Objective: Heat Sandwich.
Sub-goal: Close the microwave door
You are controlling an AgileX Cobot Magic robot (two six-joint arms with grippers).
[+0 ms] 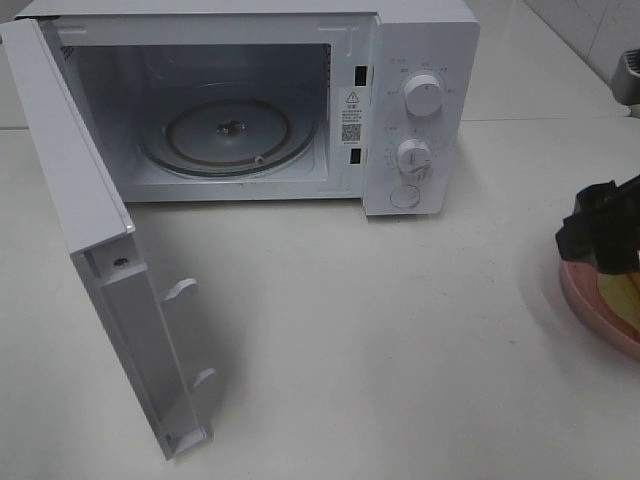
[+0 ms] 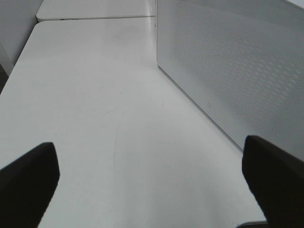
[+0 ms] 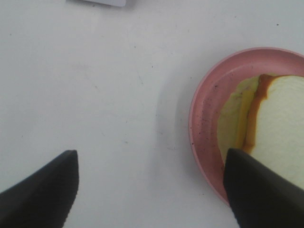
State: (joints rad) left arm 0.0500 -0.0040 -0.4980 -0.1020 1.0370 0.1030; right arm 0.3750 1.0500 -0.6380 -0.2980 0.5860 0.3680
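You have one microwave (image 1: 300,100) standing at the back edge of the white table (image 1: 380,350), and its door (image 1: 90,260) is swung wide open toward the front left corner. Inside you can see one round glass turntable (image 1: 228,132), bare. On the control panel at the microwave's right side there are two round knobs (image 1: 423,95), one above the other, with one round button (image 1: 404,196) just below them. Two white latch hooks (image 1: 180,290) stick out from the inner face of the door.

You have one sandwich (image 3: 280,118), lying on one pink plate (image 3: 204,118) at the right edge of the table, well apart from the microwave. Its white bread, brown crust and pale yellow filling show in the right wrist view; in the high view only a sliver of yellow shows on the plate, partly under the arm.

Your right gripper (image 3: 152,190) hangs over the plate's rim with its two dark fingers (image 3: 42,190) spread wide apart. One finger is over bare table beside the plate and the other over the plate's rim at the sandwich's near end. Nothing is between them, so it is released.

Your left gripper (image 2: 152,180) is also released: its two fingers (image 2: 28,180) stand far apart over bare table, just beside the perforated outer face of the door (image 2: 237,66). It holds nothing.
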